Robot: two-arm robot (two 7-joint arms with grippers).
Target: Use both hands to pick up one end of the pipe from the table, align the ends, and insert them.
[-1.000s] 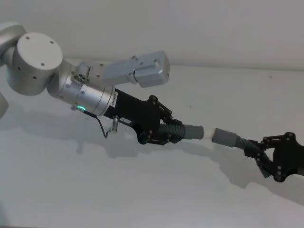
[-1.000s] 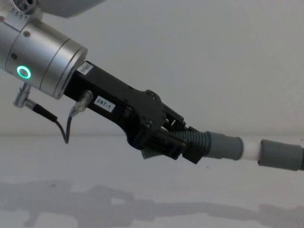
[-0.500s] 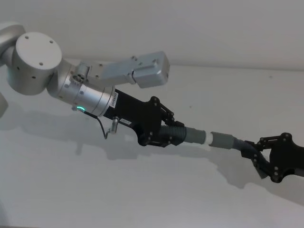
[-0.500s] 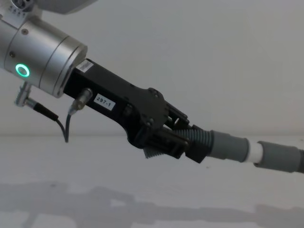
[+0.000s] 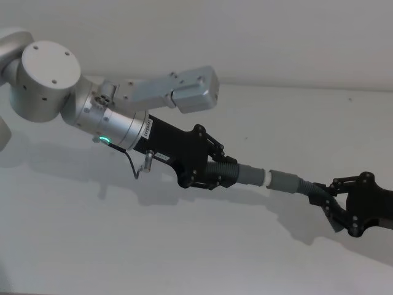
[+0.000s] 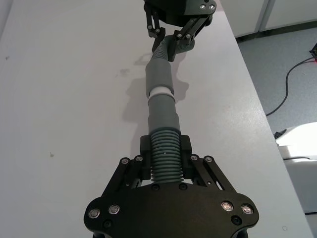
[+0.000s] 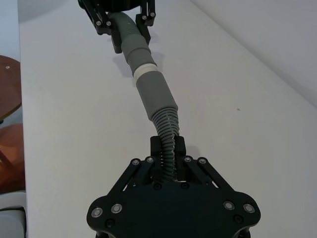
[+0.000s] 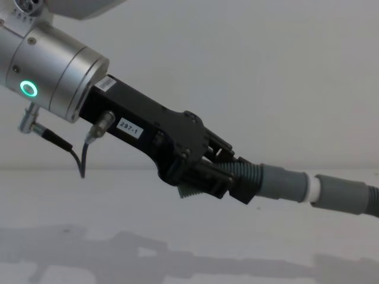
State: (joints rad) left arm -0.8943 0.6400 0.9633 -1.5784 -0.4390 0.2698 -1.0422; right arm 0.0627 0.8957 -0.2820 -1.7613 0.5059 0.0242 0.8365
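The left gripper (image 5: 209, 174) clamps one pipe piece (image 5: 236, 173), and the right gripper (image 5: 336, 203) clamps the other (image 5: 301, 186). Between them, above the table (image 5: 184, 246), the white tip (image 5: 268, 179) sits partly inside the socket (image 5: 282, 181), axes nearly collinear; a straight push should seat it.

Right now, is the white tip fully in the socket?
Partly in: a band of white tip shows between the two grey cuffs, both hose pieces held.

Two black grippers, the left gripper (image 5: 216, 174) and the right gripper (image 5: 328, 200), each clamp one of two grey corrugated hose pieces, the left piece (image 5: 226, 173) and the right piece (image 5: 311, 190), above one white table (image 5: 123, 246). Two smooth cuffs meet, showing one white tip (image 5: 268, 179).
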